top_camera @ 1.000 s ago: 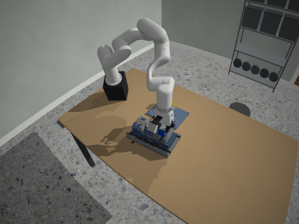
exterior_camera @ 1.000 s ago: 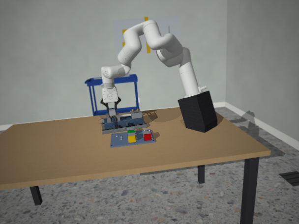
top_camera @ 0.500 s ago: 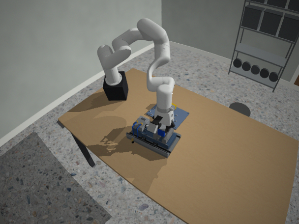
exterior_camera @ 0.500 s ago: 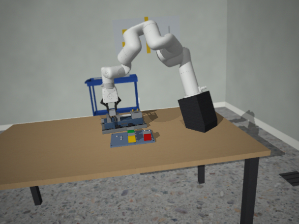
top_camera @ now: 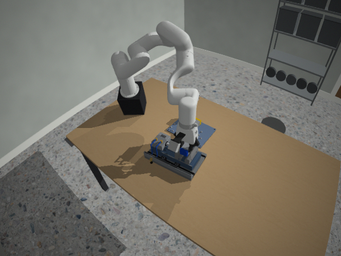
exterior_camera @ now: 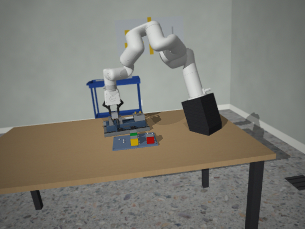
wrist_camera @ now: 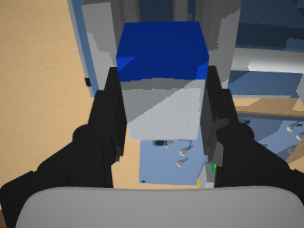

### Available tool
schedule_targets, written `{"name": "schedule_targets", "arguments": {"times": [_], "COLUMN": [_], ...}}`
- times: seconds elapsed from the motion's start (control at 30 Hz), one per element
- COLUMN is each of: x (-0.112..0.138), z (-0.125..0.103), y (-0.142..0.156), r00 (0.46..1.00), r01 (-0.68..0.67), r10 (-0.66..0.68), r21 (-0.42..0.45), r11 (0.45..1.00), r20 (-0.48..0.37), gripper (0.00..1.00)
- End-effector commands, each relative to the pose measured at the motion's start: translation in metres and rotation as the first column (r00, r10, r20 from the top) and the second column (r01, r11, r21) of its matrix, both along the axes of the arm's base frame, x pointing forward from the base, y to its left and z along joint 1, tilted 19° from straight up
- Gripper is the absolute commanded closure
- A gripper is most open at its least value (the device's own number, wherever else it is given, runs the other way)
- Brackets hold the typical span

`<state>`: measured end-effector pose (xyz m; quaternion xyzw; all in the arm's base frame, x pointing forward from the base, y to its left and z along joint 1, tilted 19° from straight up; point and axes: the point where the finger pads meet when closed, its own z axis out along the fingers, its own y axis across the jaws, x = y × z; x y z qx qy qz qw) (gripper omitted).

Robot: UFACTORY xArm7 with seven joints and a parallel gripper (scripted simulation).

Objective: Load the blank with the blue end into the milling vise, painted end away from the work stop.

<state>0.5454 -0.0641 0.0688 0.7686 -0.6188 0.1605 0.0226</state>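
Observation:
My gripper [wrist_camera: 163, 86] is shut on the grey blank with the blue end [wrist_camera: 162, 76], one finger on each long side. It holds the blank over the milling vise [top_camera: 175, 157], between the two grey jaws [wrist_camera: 106, 25] [wrist_camera: 216, 24]. The blue end [top_camera: 183, 151] points away from the infeed plate [top_camera: 198, 130]. I cannot tell whether the blank touches the low bars. The jaw with blue hoses [top_camera: 160, 141] is on the left in the top view. In the exterior view the gripper [exterior_camera: 114, 113] stands upright over the left part of the vise [exterior_camera: 125, 124].
The infeed plate [exterior_camera: 138, 139] lies in front of the vise with a yellow-ended blank [exterior_camera: 134, 142], a red-ended blank [exterior_camera: 150, 139] and a green-ended one [exterior_camera: 133, 134]. The black arm base [exterior_camera: 201, 114] stands at the right. A blue rack [exterior_camera: 115, 96] is behind the table.

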Motion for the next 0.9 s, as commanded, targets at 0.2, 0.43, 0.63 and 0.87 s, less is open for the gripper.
{"name": "schedule_targets", "arguments": {"times": [0.2, 0.43, 0.63, 0.87], "x": [0.0013, 0.0015, 0.0015, 0.0017], "z": [0.0016, 0.0006, 0.0006, -0.0002], "y": [0.0000, -0.0002, -0.0002, -0.0004], "r00": [1.000, 1.000, 1.000, 1.000], "r01": [-0.001, -0.001, -0.001, -0.001], "r10": [0.001, 0.001, 0.001, 0.001], "r21": [0.000, 0.000, 0.000, 0.000], "r11": [1.000, 1.000, 1.000, 1.000], "r20": [0.004, 0.004, 0.004, 0.004], "gripper": [1.00, 1.00, 1.00, 1.00]}}
